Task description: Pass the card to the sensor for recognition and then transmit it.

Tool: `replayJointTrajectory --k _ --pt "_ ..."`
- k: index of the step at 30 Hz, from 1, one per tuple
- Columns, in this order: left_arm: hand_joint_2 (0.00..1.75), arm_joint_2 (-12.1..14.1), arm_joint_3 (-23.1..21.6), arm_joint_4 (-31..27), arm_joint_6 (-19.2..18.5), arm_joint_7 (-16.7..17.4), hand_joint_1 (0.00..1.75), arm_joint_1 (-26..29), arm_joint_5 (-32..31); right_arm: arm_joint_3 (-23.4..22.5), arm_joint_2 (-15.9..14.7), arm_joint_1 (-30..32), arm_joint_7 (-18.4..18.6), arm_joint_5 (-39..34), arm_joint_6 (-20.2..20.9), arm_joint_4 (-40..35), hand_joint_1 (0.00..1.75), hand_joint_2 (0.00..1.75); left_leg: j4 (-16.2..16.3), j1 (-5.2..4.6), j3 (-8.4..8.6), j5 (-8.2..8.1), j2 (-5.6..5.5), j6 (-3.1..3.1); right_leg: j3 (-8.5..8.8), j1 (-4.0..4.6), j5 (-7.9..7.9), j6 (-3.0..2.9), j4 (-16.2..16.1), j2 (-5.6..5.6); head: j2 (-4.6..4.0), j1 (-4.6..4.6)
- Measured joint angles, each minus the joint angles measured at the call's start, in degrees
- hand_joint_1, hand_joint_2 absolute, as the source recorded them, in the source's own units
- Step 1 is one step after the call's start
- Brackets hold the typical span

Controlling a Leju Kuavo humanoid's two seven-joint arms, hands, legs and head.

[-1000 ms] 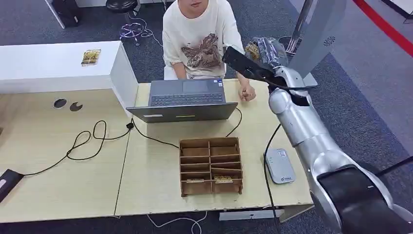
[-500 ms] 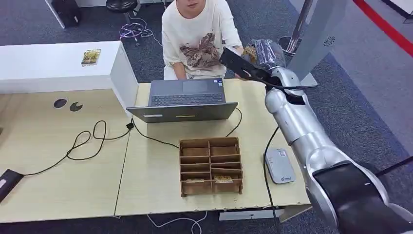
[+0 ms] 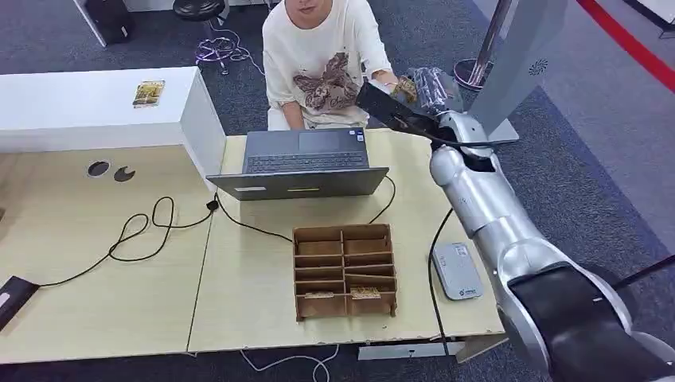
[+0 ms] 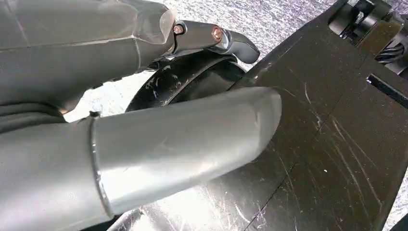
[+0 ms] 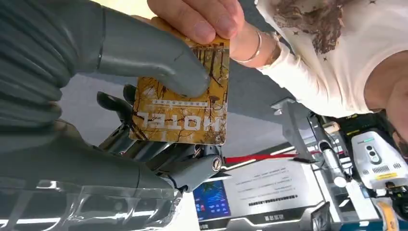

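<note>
Tabletop: one laptop, one wooden organizer, one grey sensor. Right hand raised beyond the far edge; fingers pinch one gold card, thumb on its face. Person's hand grips the card's opposite edge, hiding it. Card's long axis runs across the thumb. Left hand: thumb and a fingertip in view, state cannot be told.
</note>
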Motion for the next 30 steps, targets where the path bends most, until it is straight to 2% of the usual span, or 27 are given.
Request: replayJointTrajectory --k 4,5,6,22,30 --pt "0.00 0.00 -0.04 0.00 -0.02 0.00 0.00 0.00 0.00 -0.09 0.33 -0.09 0.00 0.98 -0.02 0.50 1.75 1.75 0.00 0.00 0.00 0.00 0.00 0.00 0.00 0.00 0.00 0.00 0.00 0.00 0.00 0.00" --pt "0.00 0.00 -0.04 0.00 -0.02 0.00 0.00 0.00 0.00 -0.13 0.37 -0.11 0.00 1.16 -0.04 0.65 0.77 1.75 0.00 0.00 0.00 0.00 0.00 0.00 0.00 0.00 0.00 0.00 0.00 0.00 0.00 -0.02" --pt "0.00 0.00 -0.04 0.00 -0.02 0.00 0.00 0.00 0.00 -0.13 0.48 -0.12 0.00 1.29 -0.04 0.72 0.00 1.75 0.00 0.00 0.00 0.00 0.00 0.00 0.00 0.00 0.00 0.00 0.00 0.00 -0.02 0.00" --pt "0.00 0.00 -0.07 0.00 -0.02 0.00 0.00 0.00 0.13 -2.27 1.18 -0.06 0.28 2.80 -1.18 0.92 0.00 1.75 0.00 0.00 0.01 0.01 0.00 -0.01 -0.01 0.00 0.01 0.00 -0.01 0.01 0.00 0.00" --pt "0.00 0.02 -0.04 0.00 0.00 0.00 0.00 0.04 0.92 -6.25 1.01 1.12 -2.45 -0.13 -2.05 -2.18 0.00 1.75 0.01 0.00 0.02 0.01 0.00 -0.01 -0.02 0.00 0.01 0.01 -0.02 0.01 -0.02 0.00"
